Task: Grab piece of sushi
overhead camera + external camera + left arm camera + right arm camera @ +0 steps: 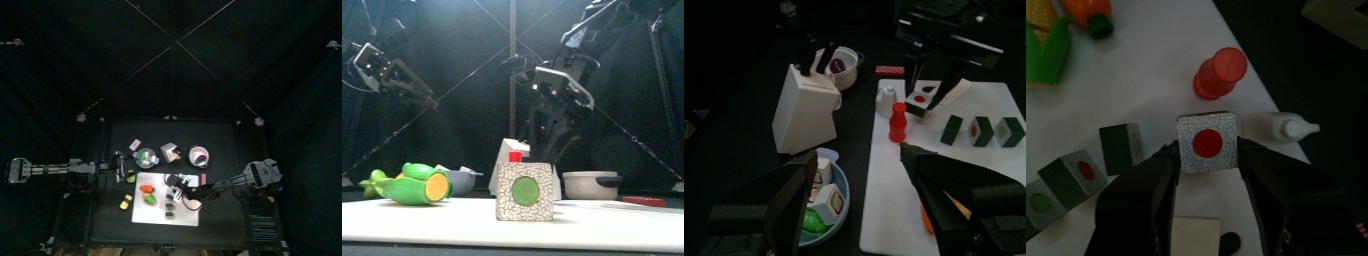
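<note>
Your right tool (1207,175) points down at the counter, jaws closed on the red-centred sushi piece (1207,142) above the white board (1106,100). Your left tool (851,195) hangs raised, tilted, wide open and empty.

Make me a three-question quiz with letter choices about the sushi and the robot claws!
1. What does the right claw hold?
A. the sushi piece with a red middle
B. the bowl
C. the knife block

2. What colour is the cap of the small bottle beside that piece?
A. blue
B. red
C. black

3. How does the left claw stand?
A. shut on a bottle
B. shut on nothing
C. open and empty

Answers: 1 A, its fingers hold that piece; 2 B, the right wrist view shows a red cap; 3 C, its fingers stand wide apart, holding nothing.
</note>
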Controlling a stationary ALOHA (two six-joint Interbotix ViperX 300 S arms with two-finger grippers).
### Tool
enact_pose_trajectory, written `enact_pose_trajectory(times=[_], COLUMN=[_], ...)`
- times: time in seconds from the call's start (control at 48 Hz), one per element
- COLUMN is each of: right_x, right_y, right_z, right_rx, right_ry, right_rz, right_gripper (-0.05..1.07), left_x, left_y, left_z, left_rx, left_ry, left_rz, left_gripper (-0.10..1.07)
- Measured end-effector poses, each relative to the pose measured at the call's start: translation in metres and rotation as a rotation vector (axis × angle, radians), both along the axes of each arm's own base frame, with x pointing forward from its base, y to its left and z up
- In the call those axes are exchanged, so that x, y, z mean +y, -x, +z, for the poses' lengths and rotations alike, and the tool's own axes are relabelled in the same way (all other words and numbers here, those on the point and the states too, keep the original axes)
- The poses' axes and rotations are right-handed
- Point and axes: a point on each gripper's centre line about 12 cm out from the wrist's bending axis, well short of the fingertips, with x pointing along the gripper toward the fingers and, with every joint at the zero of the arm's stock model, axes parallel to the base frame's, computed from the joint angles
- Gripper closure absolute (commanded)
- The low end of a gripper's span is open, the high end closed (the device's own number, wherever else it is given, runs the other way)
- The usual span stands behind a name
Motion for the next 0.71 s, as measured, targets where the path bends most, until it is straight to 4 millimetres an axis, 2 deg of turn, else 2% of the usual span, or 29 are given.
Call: enact_pose_trajectory(times=[0.104, 0.229, 0.708], right_x=[0.001, 0.001, 0.002], right_y=[0.001, 0.001, -0.009], right_z=[0.011, 0.013, 0.029], right_rx=[-0.02, -0.024, -0.058], right_ry=[0.0, -0.003, 0.0], right_rz=[-0.004, -0.011, -0.019], right_gripper=[0.36, 0.36, 0.37], left_x=[0.001, 0.005, 0.012], left_y=[0.008, 0.016, 0.019], left_z=[0.001, 0.001, -0.001], left_rx=[-0.018, -0.023, 0.001], left_ry=[-0.004, -0.009, -0.044], left_rz=[0.013, 0.038, 0.065], left_gripper=[0.0, 0.0, 0.0])
